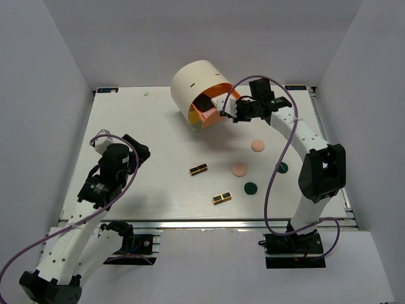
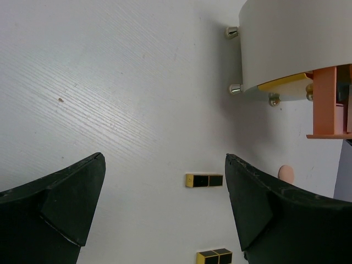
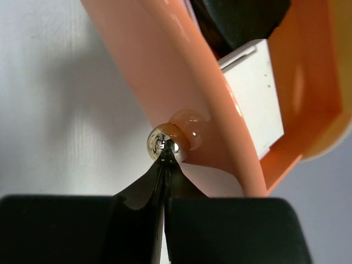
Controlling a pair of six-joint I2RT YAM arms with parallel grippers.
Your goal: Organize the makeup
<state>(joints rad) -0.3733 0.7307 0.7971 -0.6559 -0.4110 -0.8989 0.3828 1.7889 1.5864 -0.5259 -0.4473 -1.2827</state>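
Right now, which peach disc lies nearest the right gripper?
The far disc, the right-hand one of the two; the near disc lies farther from the right gripper.

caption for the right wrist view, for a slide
Right fingers closed, tips at the silver knob of the open peach-orange drawer, a white card visible inside.

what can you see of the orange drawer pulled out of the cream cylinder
The peach-orange glossy plastic drawer stands open, swung out from the cream cylinder. Its curved front carries a small shiny metal ball knob, touched by the shut fingertips of the right gripper. Inside lie a white card and a dark piece, too close to identify.
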